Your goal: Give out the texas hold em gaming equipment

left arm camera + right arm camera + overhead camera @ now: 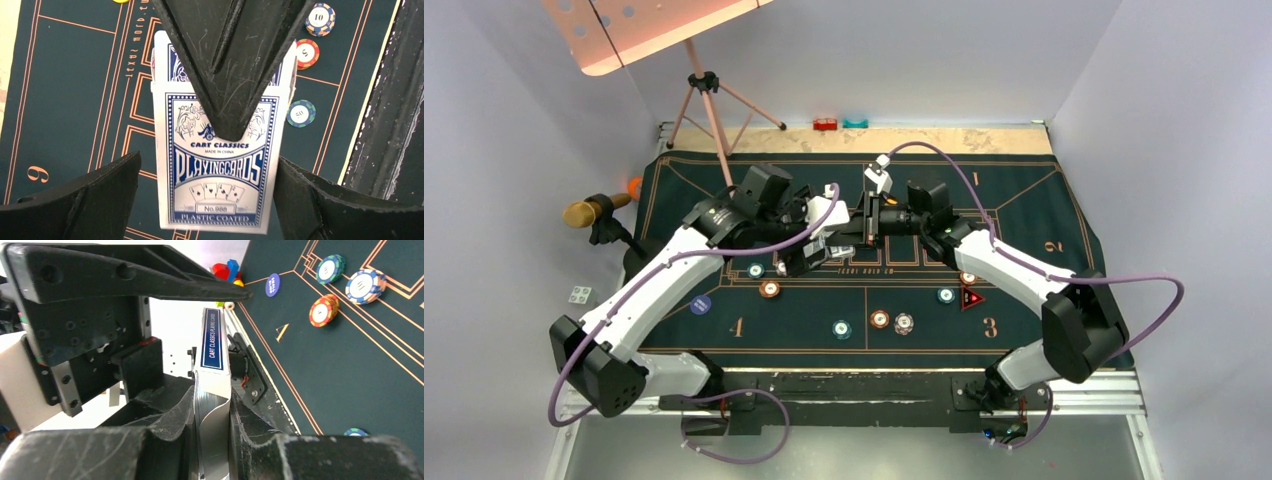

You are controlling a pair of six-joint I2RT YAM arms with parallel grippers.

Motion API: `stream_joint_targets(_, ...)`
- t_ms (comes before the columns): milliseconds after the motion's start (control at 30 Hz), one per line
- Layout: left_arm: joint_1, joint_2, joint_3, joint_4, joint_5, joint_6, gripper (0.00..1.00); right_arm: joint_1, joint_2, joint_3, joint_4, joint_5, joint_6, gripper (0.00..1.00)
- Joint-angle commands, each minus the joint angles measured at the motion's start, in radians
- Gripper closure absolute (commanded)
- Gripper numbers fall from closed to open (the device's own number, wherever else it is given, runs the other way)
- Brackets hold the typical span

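Playing-card box (pixel 215 185) – centre of left wrist view, over green mat (pixel 75 100) | right gripper (pixel 212 410) – jaws clenched on box faces | left gripper (pixel 207 160) – jaws released wide, flanking box | chips (pixel 320 19) – upper right

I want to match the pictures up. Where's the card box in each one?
Top external: card box near the green mat's centre.
Left wrist: card box in the middle, front showing.
Right wrist: card box bottom centre, edge-on.
Shared landmark: green mat.
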Motion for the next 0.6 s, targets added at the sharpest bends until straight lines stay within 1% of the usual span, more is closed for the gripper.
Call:
stream_joint_targets(0, 0.002, 0.006, 0.042, -0.015, 0.031, 0.06, 0.0, 0.006, -0.04, 0.036, 0.108, -0.044, 0.059, 0.92)
stream_joint_targets(100, 0.003, -0.017, 0.017, -0.038, 0.046, 0.098, 0.0, 0.006, -0.049, 0.037, 0.104, -0.037, 0.061, 0.92)
stream_joint_targets(233, 0.002, -0.046, 0.026, -0.044, 0.068, 0.081, 0.01, 0.006, -0.051, 0.032, 0.108, -0.032, 0.062, 0.91)
stream_joint_targets(367, 0.001, -0.049, 0.026, -0.06, 0.078, 0.072, 0.14, 0.006, -0.034, 0.034, 0.106, -0.043, 0.065, 0.91)
stream_joint_targets(500, 0.001, -0.045, 0.021, -0.085, 0.083, 0.071, 0.33, 0.006, -0.025, 0.036, 0.12, -0.051, 0.073, 0.92)
stream_joint_targets(567, 0.001, -0.042, 0.021, -0.079, 0.069, 0.069, 0.38, 0.006, -0.025, 0.034, 0.129, -0.049, 0.078, 0.91)
